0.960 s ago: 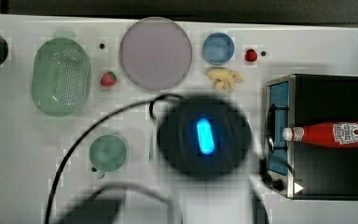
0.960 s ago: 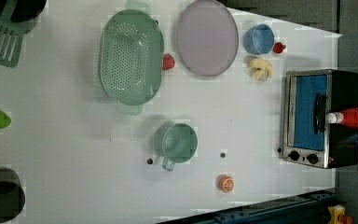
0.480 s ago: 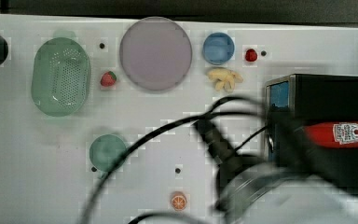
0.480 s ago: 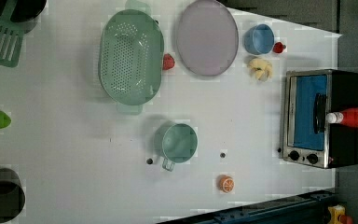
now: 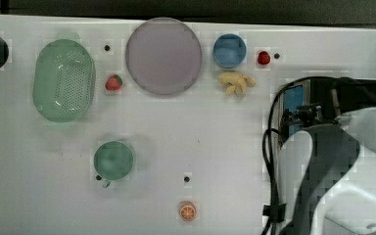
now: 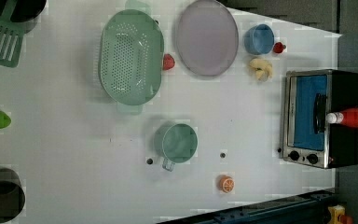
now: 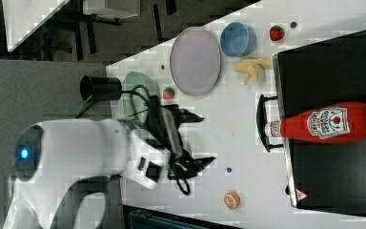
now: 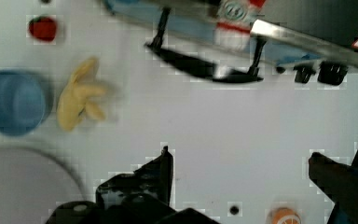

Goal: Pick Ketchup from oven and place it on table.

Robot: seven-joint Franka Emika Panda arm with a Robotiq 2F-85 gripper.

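So the pincer hangs spread wide over the bench, presumably lining up for the ketchup lying on top of the oven.

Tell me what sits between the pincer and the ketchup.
In the right view, only bare table and the oven's handle separate the open pincer from the ketchup lying on the oven.

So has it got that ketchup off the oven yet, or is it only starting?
Only starting. Nothing is done: the ketchup lies on its side on top of the oven, cap over the door handle. In hand: the end effector hangs open and empty above the table, short of the oven. Left: reach the bottle, grip it, and set it on the white table.
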